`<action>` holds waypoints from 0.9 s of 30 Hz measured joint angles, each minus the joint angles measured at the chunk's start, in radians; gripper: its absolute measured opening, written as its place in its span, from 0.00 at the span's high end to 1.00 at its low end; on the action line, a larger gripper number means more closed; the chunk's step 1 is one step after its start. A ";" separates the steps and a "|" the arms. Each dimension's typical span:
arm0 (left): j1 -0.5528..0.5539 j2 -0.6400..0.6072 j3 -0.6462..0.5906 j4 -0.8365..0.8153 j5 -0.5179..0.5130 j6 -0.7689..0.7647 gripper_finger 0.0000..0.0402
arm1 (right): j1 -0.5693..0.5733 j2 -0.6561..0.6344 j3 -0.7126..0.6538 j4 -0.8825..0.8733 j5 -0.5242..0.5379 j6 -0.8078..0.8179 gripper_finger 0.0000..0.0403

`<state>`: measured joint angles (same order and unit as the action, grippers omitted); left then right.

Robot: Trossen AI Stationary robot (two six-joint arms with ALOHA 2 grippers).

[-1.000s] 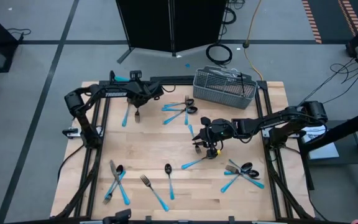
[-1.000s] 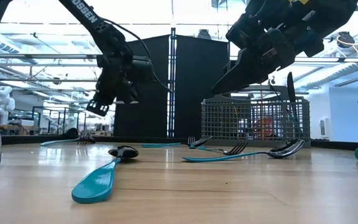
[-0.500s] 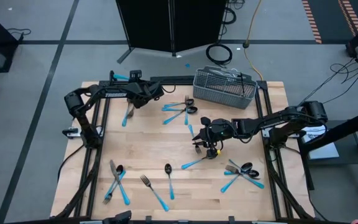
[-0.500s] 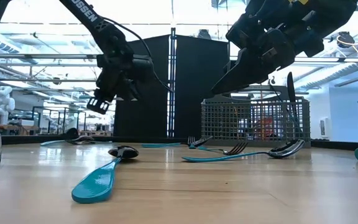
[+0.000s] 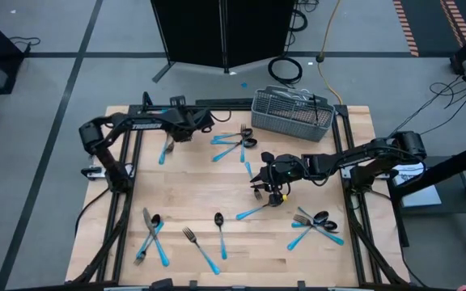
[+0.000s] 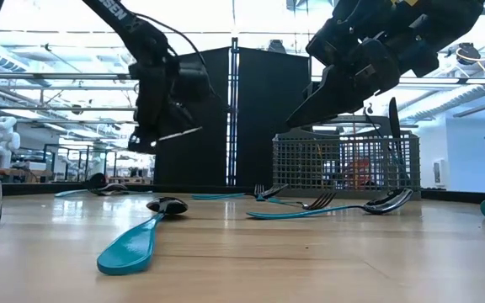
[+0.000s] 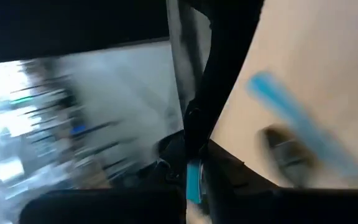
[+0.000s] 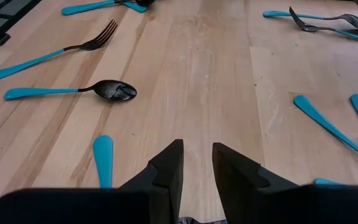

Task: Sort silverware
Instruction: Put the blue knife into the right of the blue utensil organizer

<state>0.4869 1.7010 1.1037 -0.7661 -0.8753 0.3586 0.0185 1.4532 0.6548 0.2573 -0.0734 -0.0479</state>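
The silverware lies scattered on the wooden table: dark heads, light-blue handles. One group (image 5: 237, 144) is near the wire basket (image 5: 291, 113), another (image 5: 318, 224) is at the near right, and a third (image 5: 152, 234) at the near left. More silverware (image 5: 166, 148) lies by the far left edge. My left gripper (image 5: 203, 121) hovers above the far left, shut on a thin piece of silverware (image 6: 179, 133). My right gripper (image 8: 197, 162) hangs over the table's middle, slightly open with nothing between its fingers, above a spoon (image 5: 253, 212). My left gripper pinches the piece's light-blue handle (image 7: 193, 180) between its two fingers. The piece is lifted clear of the table. In the low view its thin end (image 6: 183, 132) sticks out sideways from the fingers, about level.
A spoon (image 5: 219, 230) and a fork (image 5: 199, 246) lie near the front edge. The basket (image 6: 348, 164) stands at the far right. Black rails frame the table. Bare wood shows between the groups, in the middle left.
My left gripper has moved a little and rolled about its own axis over the far left of the table. The thin piece it holds now shows sticking out sideways in the low view. The silverware on the table has stayed where it was.
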 joint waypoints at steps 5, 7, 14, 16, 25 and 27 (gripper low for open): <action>-0.030 -0.126 0.000 0.036 0.341 -0.096 0.94 | 0.000 0.000 0.000 0.000 0.000 -0.001 0.80; -0.047 -0.189 0.000 0.075 0.514 -0.141 0.94 | 0.000 0.000 0.000 0.000 0.000 -0.002 0.80; -0.127 -0.378 -0.011 0.254 1.121 -0.189 0.94 | 0.000 0.000 -0.001 0.025 0.000 -0.001 0.80; -0.163 -0.424 -0.055 0.347 1.233 -0.192 0.94 | 0.000 0.000 -0.001 0.058 -0.001 0.012 0.80; -0.302 -0.520 -0.409 0.904 1.284 -0.300 0.94 | 0.013 0.000 -0.001 0.330 -0.002 0.043 0.80; -0.319 -0.521 -0.468 1.082 1.283 -0.329 0.94 | 0.015 0.003 -0.001 0.390 0.019 0.043 0.80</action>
<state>0.1674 1.1801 0.6352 0.3161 0.4078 0.0293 0.0332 1.4559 0.6537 0.6476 -0.0544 -0.0045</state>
